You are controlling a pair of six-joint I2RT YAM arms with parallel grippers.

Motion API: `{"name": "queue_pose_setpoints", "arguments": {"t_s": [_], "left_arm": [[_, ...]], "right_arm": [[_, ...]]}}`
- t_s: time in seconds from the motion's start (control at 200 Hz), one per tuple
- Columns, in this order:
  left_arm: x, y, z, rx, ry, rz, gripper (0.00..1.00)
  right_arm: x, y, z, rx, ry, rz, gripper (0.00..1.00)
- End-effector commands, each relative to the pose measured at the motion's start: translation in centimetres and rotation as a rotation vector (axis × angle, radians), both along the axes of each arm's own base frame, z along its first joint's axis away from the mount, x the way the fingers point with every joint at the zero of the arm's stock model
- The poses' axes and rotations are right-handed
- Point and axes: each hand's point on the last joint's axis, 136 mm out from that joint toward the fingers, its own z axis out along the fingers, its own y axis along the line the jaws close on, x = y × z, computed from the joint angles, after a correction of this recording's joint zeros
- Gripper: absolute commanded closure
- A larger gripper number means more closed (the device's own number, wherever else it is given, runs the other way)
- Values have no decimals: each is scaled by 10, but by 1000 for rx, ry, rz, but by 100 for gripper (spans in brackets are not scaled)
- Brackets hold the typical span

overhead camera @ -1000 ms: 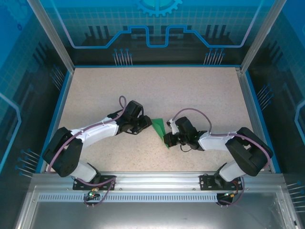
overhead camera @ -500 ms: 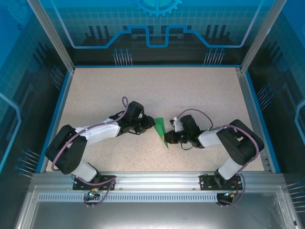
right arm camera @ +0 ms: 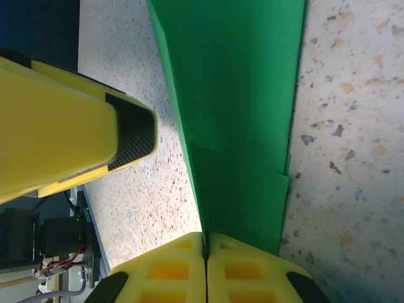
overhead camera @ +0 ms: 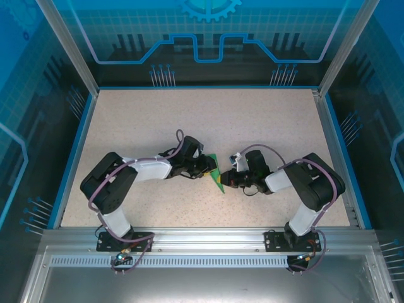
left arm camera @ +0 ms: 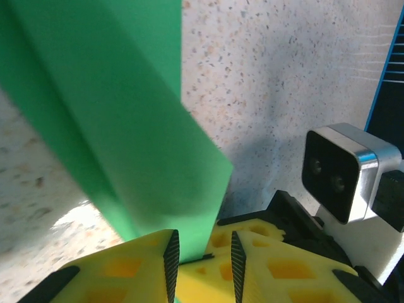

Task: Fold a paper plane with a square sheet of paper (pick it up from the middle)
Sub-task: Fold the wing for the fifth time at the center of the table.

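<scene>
1. Compared with a second ago, the left gripper has moved rightward. It was beside the folded green paper and is now at its upper-left edge. The left arm's elbow has swung in toward the frame's middle.
2. The right gripper sits slightly higher and further right in the top view than before, with its arm folded tighter. Less green shows between the two heads.
3. The left gripper's pads stand narrowly apart, and the paper's folded edge runs into the gap. In the right wrist view, one left finger sits clear of the sheet with bare table between them, so nothing is clamped there.
4. The right gripper's fingers are pressed together, pinching the paper's lower end in their seam.
5. The paper lies between the two grippers, just right of centre on the speckled table.
6. From above, both gripper heads cover much of the paper. The right wrist camera sits at the right of the left wrist view, close beside the sheet.
</scene>
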Motion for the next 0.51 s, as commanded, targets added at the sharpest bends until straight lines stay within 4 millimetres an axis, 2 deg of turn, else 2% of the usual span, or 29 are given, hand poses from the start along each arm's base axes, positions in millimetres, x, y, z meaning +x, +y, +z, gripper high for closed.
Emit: {"name": "queue_pose_setpoints", "arguments": {"t_s": [0.0,0.31,0.5], "left_arm": [[8,-17,11,-56,-44,-38,68],[11,-17,-8,-36,-34,-33,68],[12,-16,-18,-14,-26,-35,69]], "right_arm": [[-1,-4,-2,19,29,-1,94],[1,-9,-7,-1,46,-25,93],[0,-16,-20,-66,104,-63,93]]}}
